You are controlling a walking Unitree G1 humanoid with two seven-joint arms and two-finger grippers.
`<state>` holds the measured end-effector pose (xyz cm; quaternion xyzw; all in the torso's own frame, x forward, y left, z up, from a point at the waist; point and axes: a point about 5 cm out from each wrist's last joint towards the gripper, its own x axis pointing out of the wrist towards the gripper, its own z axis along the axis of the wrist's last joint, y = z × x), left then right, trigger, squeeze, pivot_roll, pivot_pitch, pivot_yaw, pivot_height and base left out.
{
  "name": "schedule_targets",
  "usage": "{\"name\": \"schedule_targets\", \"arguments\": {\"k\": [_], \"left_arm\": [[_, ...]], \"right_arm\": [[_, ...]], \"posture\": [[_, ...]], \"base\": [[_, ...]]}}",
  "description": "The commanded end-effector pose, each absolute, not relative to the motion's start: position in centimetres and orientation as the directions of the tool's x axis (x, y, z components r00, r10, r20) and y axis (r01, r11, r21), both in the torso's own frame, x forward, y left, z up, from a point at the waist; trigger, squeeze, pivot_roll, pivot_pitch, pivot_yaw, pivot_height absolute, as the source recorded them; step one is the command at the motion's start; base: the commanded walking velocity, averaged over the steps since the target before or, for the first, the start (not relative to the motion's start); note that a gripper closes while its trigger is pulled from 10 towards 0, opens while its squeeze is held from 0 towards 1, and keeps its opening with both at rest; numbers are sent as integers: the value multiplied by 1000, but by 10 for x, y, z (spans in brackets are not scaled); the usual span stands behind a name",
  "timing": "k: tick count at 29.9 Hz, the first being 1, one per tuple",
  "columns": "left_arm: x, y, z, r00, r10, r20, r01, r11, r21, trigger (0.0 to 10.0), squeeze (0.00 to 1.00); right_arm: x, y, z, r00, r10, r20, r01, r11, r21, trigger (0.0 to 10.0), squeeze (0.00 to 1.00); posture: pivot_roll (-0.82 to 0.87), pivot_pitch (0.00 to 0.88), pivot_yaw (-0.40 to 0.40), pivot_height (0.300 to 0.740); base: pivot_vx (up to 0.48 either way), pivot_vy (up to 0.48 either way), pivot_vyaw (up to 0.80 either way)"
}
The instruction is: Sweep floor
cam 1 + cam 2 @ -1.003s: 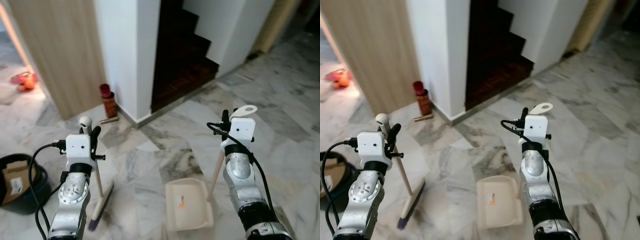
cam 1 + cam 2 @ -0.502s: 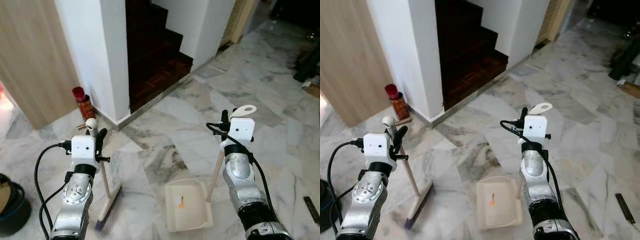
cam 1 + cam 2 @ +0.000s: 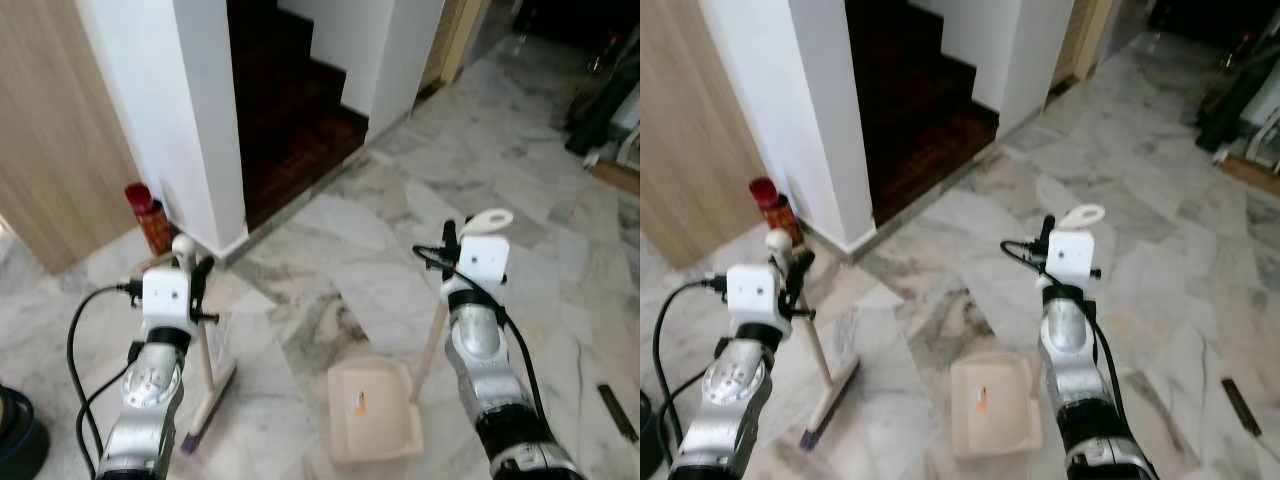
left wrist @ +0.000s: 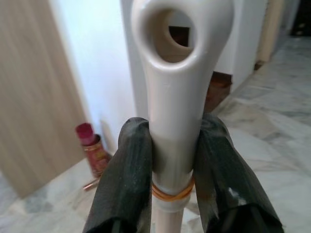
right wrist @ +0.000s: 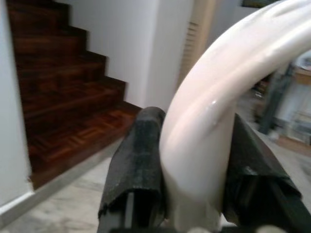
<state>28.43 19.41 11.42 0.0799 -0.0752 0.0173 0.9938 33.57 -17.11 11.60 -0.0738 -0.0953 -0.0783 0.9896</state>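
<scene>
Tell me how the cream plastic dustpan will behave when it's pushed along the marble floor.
The cream plastic dustpan looks thin-walled, so probably light and quick to slide on the polished marble floor. Held high on its long handle by the right gripper, its tray may chatter or lift at the lip. It seems stiff, not floppy.

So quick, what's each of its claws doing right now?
Left gripper: shut on the cream plastic broom handle.
Right gripper: shut on the cream long-handled dustpan, by its handle.

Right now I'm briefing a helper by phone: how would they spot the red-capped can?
Find the dark wooden staircase and the white pillar on its left. At that pillar's foot, beside the wood panel, stands the red-capped can, the one small red thing on the pale marble floor.
</scene>
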Motion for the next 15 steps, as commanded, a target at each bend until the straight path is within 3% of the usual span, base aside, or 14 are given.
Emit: {"name": "schedule_targets", "arguments": {"k": [1,8,15], "left_arm": [[287,191,122,983,6,182,-38,985,171,10000,0],[287,191,122,984,4,181,-37,983,180,10000,0],[287,191,122,983,5,183,-38,983,178,10000,0]], "right_arm": [[338,-176,123,961,-159,228,189,975,-119,10000,0],[338,-176,123,961,-159,227,189,975,-118,10000,0],[338,-175,123,961,-158,228,189,975,-118,10000,0]], "posture": [[49,38,-46,740],[49,38,-46,740],[49,39,-47,740]], "base": [[0,0,0],[0,-311,-800],[0,0,-800]]}}
